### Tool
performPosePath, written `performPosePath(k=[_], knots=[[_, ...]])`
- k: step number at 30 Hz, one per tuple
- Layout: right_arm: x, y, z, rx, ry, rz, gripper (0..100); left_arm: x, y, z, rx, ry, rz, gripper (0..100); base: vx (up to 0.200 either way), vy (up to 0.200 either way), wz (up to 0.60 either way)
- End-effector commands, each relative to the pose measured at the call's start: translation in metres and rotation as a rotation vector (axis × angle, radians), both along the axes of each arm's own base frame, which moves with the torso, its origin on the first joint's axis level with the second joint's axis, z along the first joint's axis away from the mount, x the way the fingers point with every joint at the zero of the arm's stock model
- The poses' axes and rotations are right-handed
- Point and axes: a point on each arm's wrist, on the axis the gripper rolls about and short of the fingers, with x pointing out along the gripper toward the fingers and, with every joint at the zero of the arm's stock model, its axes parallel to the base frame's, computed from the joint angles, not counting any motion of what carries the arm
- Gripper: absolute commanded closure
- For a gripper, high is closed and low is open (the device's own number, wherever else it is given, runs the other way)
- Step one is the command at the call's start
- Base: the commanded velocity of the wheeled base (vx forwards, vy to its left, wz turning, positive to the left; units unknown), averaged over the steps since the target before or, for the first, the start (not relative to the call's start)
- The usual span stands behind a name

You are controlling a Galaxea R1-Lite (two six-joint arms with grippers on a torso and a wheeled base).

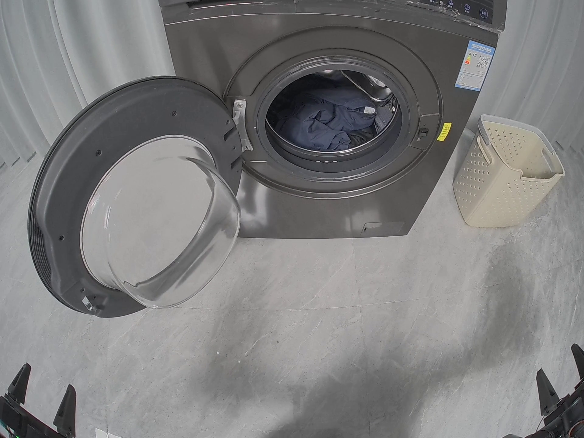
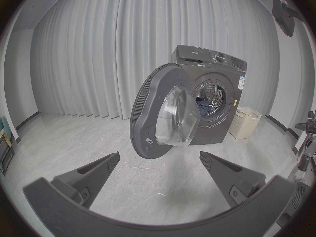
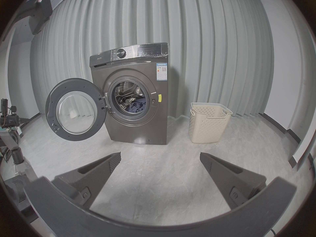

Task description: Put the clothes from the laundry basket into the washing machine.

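Observation:
The grey washing machine (image 1: 340,38) stands ahead with its round door (image 1: 134,196) swung wide to the left. Dark blue clothes (image 1: 325,123) lie inside the drum (image 3: 131,97). A cream laundry basket (image 1: 508,171) sits on the floor to the machine's right, and no clothes are visible inside it (image 3: 209,120). My left gripper (image 1: 42,393) is at the bottom left corner, open and holding nothing (image 2: 159,153). My right gripper (image 1: 563,372) is at the bottom right corner, open and holding nothing too (image 3: 159,153). Both are well back from the machine.
Pale marbled floor (image 1: 316,336) stretches between me and the machine. The open door juts out over the floor on the left. White curtains (image 2: 98,50) hang behind the machine.

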Motion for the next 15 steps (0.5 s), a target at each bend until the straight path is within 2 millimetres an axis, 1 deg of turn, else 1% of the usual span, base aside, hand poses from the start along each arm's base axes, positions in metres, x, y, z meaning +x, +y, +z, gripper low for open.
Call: performPosePath(k=[1,15], knots=[[0.0008,0.0,-0.0046,0.0,0.01,0.004,0,0.0002,0.0,-0.0048,-0.001,0.003,0.0,0,0.0,0.0,0.0],[0.0006,0.0,-0.0046,0.0,0.009,0.004,0,0.0002,0.0,-0.0048,0.002,0.003,0.0,0,0.0,0.2,0.0]])
